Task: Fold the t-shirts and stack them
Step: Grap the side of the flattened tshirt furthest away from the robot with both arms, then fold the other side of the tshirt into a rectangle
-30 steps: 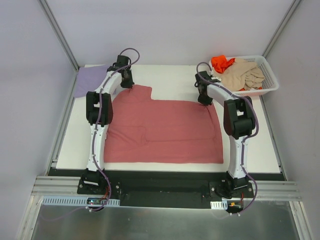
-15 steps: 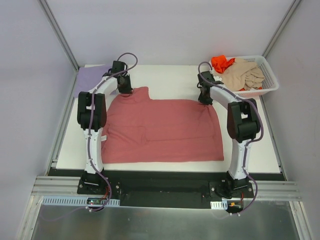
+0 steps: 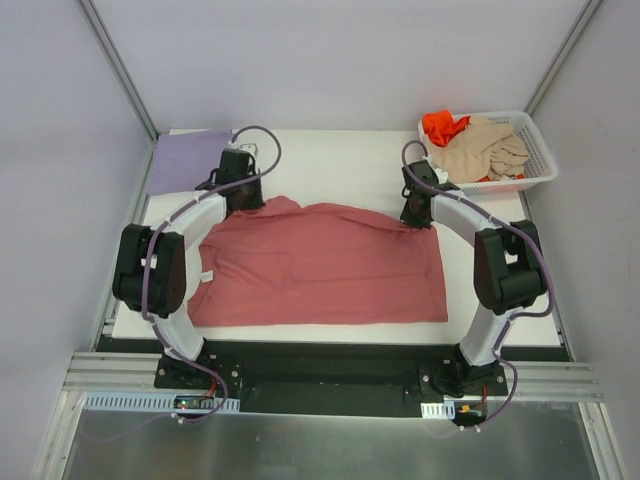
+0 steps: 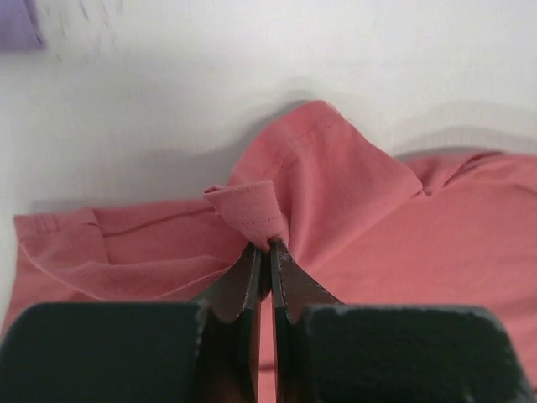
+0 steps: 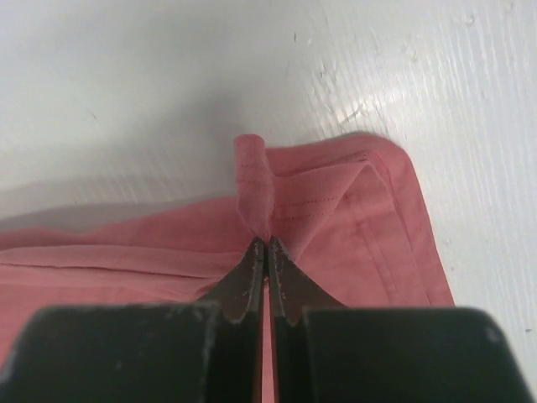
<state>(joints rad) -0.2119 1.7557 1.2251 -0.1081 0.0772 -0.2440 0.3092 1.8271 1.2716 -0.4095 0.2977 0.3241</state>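
Observation:
A dusty rose-red t-shirt (image 3: 320,265) lies spread across the middle of the white table (image 3: 340,165). My left gripper (image 3: 244,197) is shut on a pinch of its far left edge, seen bunched up in the left wrist view (image 4: 256,214). My right gripper (image 3: 413,213) is shut on a pinch of its far right corner, seen in the right wrist view (image 5: 256,189). Both pinches are lifted a little off the table. A folded lavender-purple t-shirt (image 3: 185,160) lies at the far left corner. Beige (image 3: 485,148) and bright orange (image 3: 442,125) t-shirts lie in the basket.
A white plastic mesh basket (image 3: 535,150) stands at the far right corner of the table. Bare table shows behind the red shirt and along the right side (image 3: 500,315). Grey walls enclose the table on three sides.
Both grippers have moved toward the near edge with the shirt's far edge in them. The far edge now curves outward and the left sleeve has folded under. Both arms have swung outward.

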